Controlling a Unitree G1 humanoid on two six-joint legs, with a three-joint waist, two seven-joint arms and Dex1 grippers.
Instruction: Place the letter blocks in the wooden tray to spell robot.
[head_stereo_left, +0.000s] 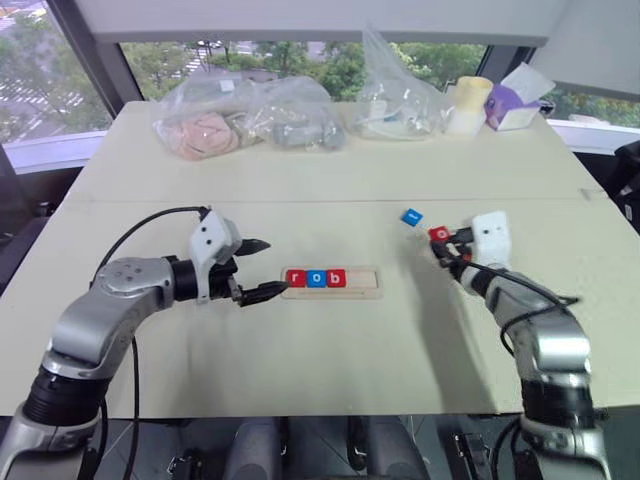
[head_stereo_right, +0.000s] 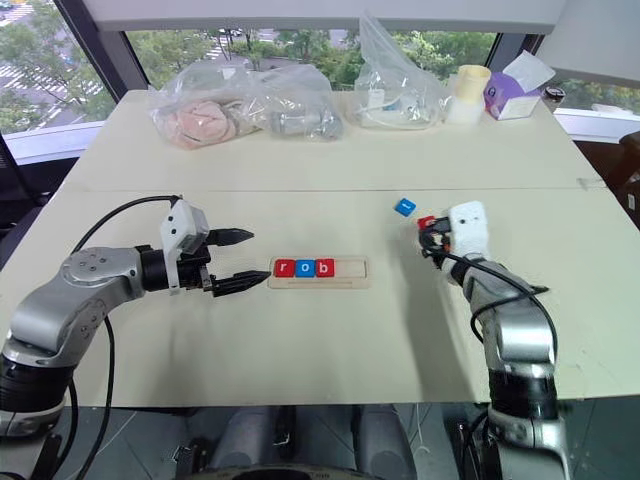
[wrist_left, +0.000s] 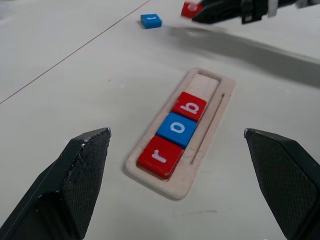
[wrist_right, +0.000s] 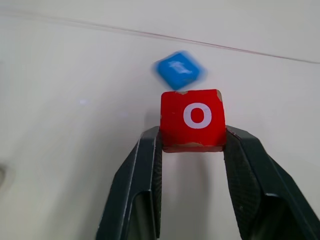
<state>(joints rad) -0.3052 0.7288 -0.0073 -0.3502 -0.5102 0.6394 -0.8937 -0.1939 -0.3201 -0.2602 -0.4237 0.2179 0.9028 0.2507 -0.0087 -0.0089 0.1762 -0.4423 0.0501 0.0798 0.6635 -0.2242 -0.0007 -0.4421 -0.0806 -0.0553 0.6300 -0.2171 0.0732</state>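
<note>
Progress: three of five slots filled. The wooden tray (head_stereo_left: 331, 282) lies on the desk (head_stereo_left: 330, 350) in front of the robot, holding red r (wrist_left: 161, 156), blue o (wrist_left: 178, 129) and red b (wrist_left: 190, 106), touching in a row from its left end; the two right-hand slots are bare.

Remaining, by my judgement: second o, then t.

Right hand (wrist_right: 192, 142) is clamped on the red o block (wrist_right: 192, 119), lifted off the desk, well right of the tray. Blue block (head_stereo_left: 412, 216) lies just beyond it on the desk; its letter is too blurred to read.

Left hand (head_stereo_left: 262, 268) hangs at the tray's left end, fingers spread wide, empty.

Tray's long axis runs left to right across the robot; the letters read upright from its side.
</note>
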